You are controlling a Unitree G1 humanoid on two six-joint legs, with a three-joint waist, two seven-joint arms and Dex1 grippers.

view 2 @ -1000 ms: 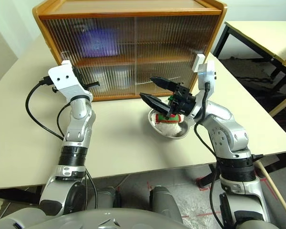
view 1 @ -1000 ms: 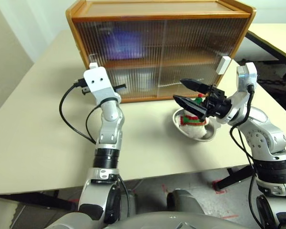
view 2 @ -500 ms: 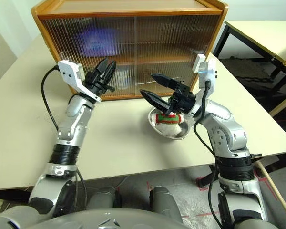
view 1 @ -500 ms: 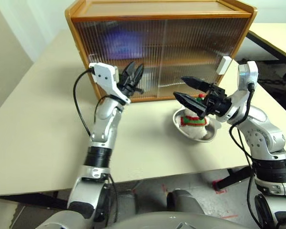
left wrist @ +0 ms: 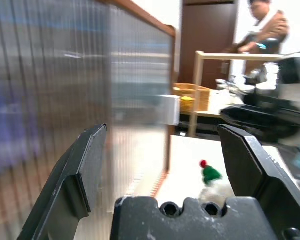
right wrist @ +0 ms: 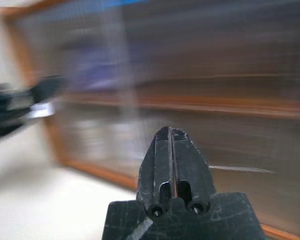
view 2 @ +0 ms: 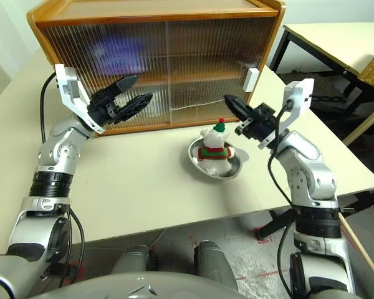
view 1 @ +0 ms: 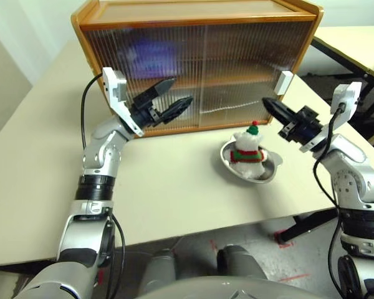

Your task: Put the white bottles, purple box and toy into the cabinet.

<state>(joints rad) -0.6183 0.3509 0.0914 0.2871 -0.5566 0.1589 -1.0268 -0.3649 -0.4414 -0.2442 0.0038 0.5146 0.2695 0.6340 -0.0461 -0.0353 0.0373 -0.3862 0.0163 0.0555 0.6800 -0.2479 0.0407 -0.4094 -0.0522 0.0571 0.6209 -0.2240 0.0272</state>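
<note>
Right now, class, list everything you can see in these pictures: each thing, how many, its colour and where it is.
cabinet: one, orange-brown wood, ribbed translucent doors shut, at the back of the table.
purple shape: one, blurred behind the cabinet's left door, upper shelf.
toy bear: one, white with red-green scarf and hat, sitting in the bowl.
bowl: one, steel, on the table before the cabinet's right door.
tables: two, beige.
person: one, in the background of the left wrist view.
left hand: open, before the left door.
right hand: shut, empty, beside the bear.

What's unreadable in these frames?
- Contents of the cabinet: head views, the ribbed doors reduce them to a purple blur and pale shapes.
- Lower half of the toy: left wrist view, hidden by the gripper.
- Cabinet front: right wrist view, smeared by blur past the shut right gripper.
</note>
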